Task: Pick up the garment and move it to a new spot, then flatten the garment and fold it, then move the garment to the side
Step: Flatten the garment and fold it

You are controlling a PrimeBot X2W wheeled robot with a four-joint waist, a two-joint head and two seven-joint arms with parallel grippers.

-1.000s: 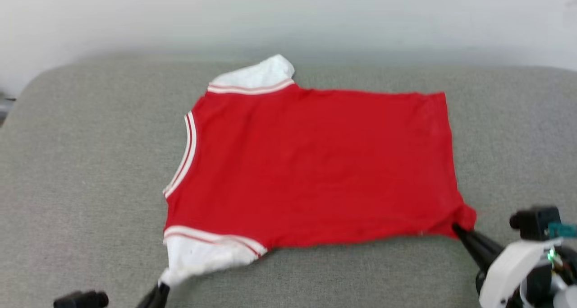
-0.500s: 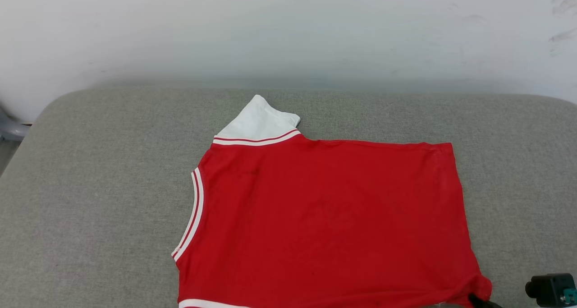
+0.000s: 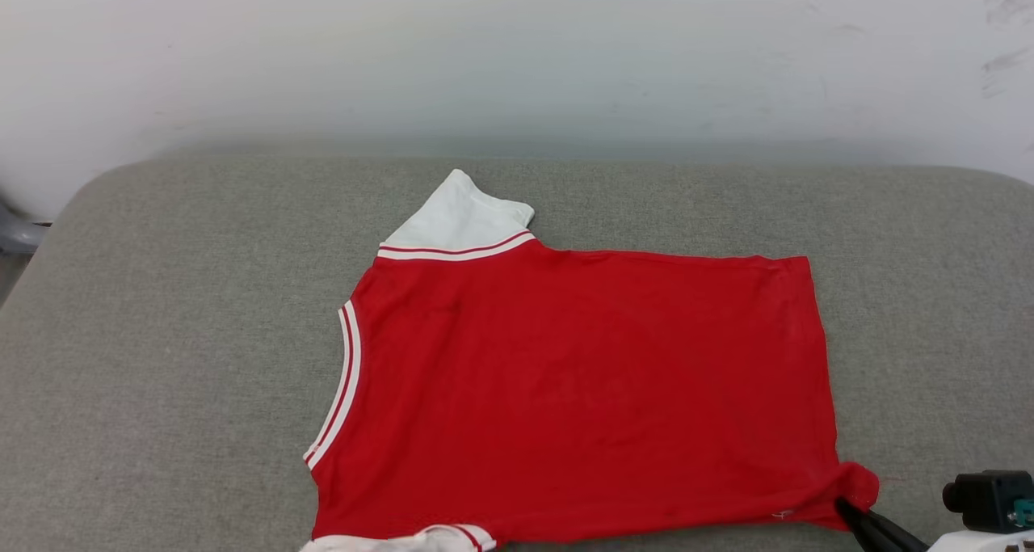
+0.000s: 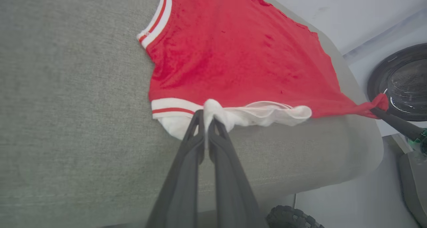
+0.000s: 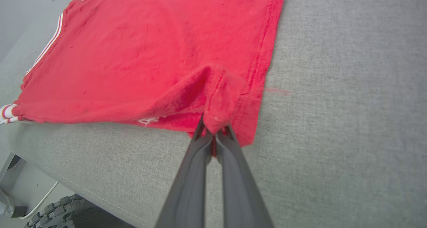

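Two grippers, both clamped on the shirt (image 3: pixel 582 390) along the near edge of the grey cushion (image 3: pixel 161 334), so you've got a grip at each end. Your left gripper (image 4: pixel 206 116) has its fingers pinched tight on the bunched-up white sleeve, right at the cushion's near edge. Your right gripper (image 5: pixel 213 128) is squeezed closed on the red hem corner, which puckers into a little ridge where it's pinched, also close to that edge. Past those, the red body lies spread pretty flat over the middle of the cushion, with the striped neckline facing the cushion's left end. The other white sleeve sticks out toward the cushion's far edge. Beyond that edge is a pale wall (image 3: pixel 517 51).
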